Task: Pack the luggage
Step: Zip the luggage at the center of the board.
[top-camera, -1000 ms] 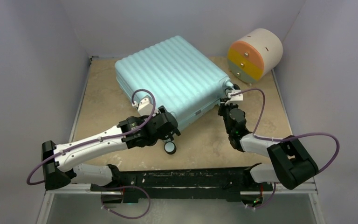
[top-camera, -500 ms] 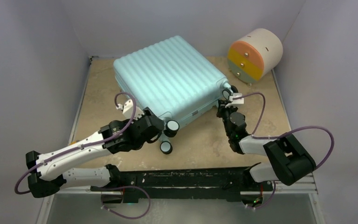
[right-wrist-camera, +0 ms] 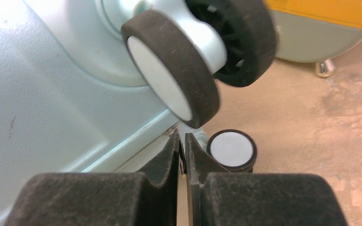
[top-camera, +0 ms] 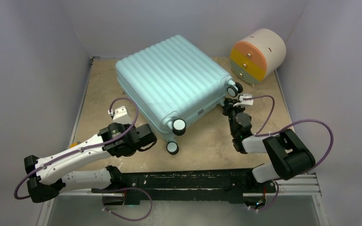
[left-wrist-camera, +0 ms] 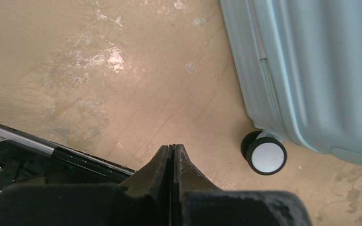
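The luggage (top-camera: 174,80) is a pale teal ribbed hard-shell suitcase lying flat and closed in the middle of the table. Its black-and-white wheels (top-camera: 179,125) face me. My left gripper (top-camera: 153,139) is shut on nothing, well above the table and left of the near wheel (left-wrist-camera: 266,157); in the left wrist view its tips (left-wrist-camera: 172,147) are pressed together. My right gripper (top-camera: 226,105) is at the suitcase's right near corner, below a wheel (right-wrist-camera: 174,70). It (right-wrist-camera: 181,136) is shut on nothing, beside the luggage.
A round cream drawer unit (top-camera: 257,54) with orange, yellow and green fronts stands at the back right, close to the suitcase's far wheel (top-camera: 236,88). Grey walls close in the table on three sides. The black arm rail (top-camera: 193,181) runs along the near edge.
My left gripper has pulled back from the suitcase's near corner toward the left and closed. The suitcase has turned slightly. My right gripper has shifted a little right, still shut beside the luggage.
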You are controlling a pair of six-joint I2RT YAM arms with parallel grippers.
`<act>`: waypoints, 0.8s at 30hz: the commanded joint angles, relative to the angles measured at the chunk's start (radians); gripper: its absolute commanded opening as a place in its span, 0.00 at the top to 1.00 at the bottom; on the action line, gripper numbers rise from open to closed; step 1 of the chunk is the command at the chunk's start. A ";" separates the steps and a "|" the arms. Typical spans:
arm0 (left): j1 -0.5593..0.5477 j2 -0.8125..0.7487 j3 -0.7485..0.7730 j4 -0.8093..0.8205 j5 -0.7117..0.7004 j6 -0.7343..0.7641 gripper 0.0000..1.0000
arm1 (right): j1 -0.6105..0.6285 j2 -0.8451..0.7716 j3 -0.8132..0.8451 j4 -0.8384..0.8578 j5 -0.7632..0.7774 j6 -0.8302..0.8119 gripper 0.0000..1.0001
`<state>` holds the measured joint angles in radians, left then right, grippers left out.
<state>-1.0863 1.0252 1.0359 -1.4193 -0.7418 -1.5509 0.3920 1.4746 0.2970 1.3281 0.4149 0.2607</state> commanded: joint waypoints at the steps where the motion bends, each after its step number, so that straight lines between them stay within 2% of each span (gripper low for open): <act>1: 0.006 -0.054 0.112 -0.047 -0.027 0.055 0.91 | -0.047 -0.113 -0.007 -0.089 0.078 -0.058 0.83; 2: 0.006 -0.065 0.129 -0.039 -0.018 0.073 0.69 | -0.047 -0.139 -0.006 -0.124 0.067 -0.056 0.75; 3: 0.006 -0.075 0.147 -0.031 -0.010 0.093 0.60 | -0.047 -0.169 -0.004 -0.163 0.056 -0.052 0.68; 5: 0.006 -0.094 0.173 -0.006 0.009 0.134 0.45 | -0.047 -0.228 0.009 -0.253 0.041 -0.041 0.54; 7: 0.006 -0.117 0.184 0.042 0.037 0.208 0.37 | -0.047 -0.293 0.026 -0.389 0.037 -0.018 0.44; 12: 0.006 -0.189 0.162 0.210 0.092 0.363 0.31 | -0.047 -0.506 0.088 -0.702 0.021 0.049 0.33; 16: 0.006 -0.276 0.110 0.414 0.143 0.530 0.27 | -0.047 -0.628 0.211 -0.903 -0.063 0.019 0.22; 20: 0.005 -0.345 0.064 0.588 0.175 0.699 0.23 | -0.089 -0.577 0.425 -1.061 -0.182 -0.056 0.07; 24: 0.006 -0.370 0.026 0.689 0.165 0.832 0.23 | -0.224 -0.462 0.620 -1.177 -0.458 -0.096 0.04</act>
<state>-1.0859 0.6659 1.0950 -0.9268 -0.5907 -0.9276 0.2768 0.9329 0.7658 0.3225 0.2317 0.2241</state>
